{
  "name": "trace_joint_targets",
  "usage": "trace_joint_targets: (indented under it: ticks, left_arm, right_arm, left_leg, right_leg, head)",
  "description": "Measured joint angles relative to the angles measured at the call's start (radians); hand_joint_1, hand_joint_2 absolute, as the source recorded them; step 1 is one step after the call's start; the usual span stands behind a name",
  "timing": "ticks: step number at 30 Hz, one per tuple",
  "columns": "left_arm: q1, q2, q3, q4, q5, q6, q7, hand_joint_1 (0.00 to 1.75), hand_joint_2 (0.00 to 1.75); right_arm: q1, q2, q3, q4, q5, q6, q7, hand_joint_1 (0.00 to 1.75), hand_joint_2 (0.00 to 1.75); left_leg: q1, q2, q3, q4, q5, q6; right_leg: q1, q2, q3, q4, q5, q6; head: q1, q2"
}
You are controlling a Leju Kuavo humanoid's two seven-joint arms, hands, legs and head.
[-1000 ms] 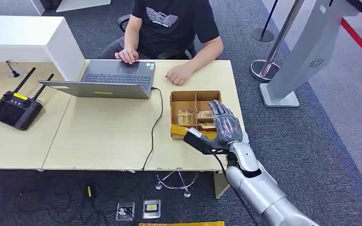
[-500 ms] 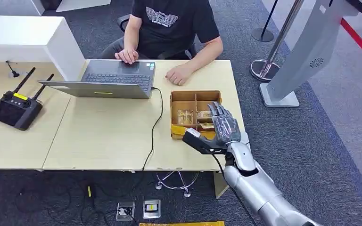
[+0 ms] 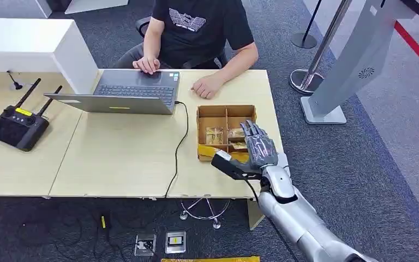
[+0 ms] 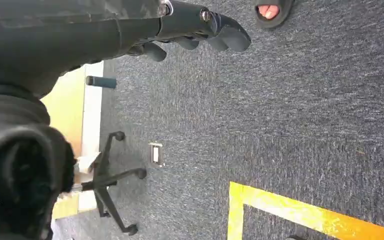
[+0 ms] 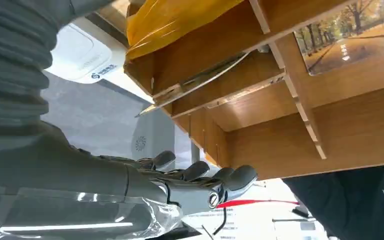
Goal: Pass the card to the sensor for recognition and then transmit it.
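A: On the pale table (image 3: 114,158), the cards (image 3: 216,134) lie in the wooden box (image 3: 226,111).

B: Right hand (image 3: 257,148) nearer, fingers (image 5: 240,176) spread, empty; cards at ten o'clock.

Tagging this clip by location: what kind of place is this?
Probably an office lobby or reception desk. A person sits working at a laptop on a wooden desk, dark carpet covers the floor, and a stanchion post stands beside a grey kiosk.
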Motion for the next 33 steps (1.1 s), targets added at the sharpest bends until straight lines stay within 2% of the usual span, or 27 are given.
trace_joint_targets:
  ticks: [18,27,33]
  left_arm:
    - [0.0,0.0,0.0,0.0,-0.003,0.0,0.006,0.0,0.0]
    - [0.0,0.0,0.0,0.0,-0.003,0.0,0.011,0.0,0.0]
    - [0.0,0.0,0.0,0.0,-0.004,0.0,0.011,0.0,0.0]
  right_arm:
    - [-0.013,0.002,0.009,0.05,0.01,-0.024,-0.013,1.75,1.75]
    - [-0.029,0.017,0.01,0.074,-0.017,-0.029,-0.044,1.75,1.75]
    - [-0.058,0.032,0.011,0.093,-0.022,-0.057,-0.067,1.75,1.75]
  left_leg:
    - [0.0,0.0,0.0,0.0,0.0,0.0]
    - [0.0,0.0,0.0,0.0,0.0,0.0]
    - [0.0,0.0,0.0,0.0,0.0,0.0]
  right_leg:
    - [0.0,0.0,0.0,0.0,0.0,0.0]
    - [0.0,0.0,0.0,0.0,0.0,0.0]
    - [0.0,0.0,0.0,0.0,0.0,0.0]
  head:
    - [0.0,0.0]
    - [0.0,0.0]
    - [0.0,0.0]
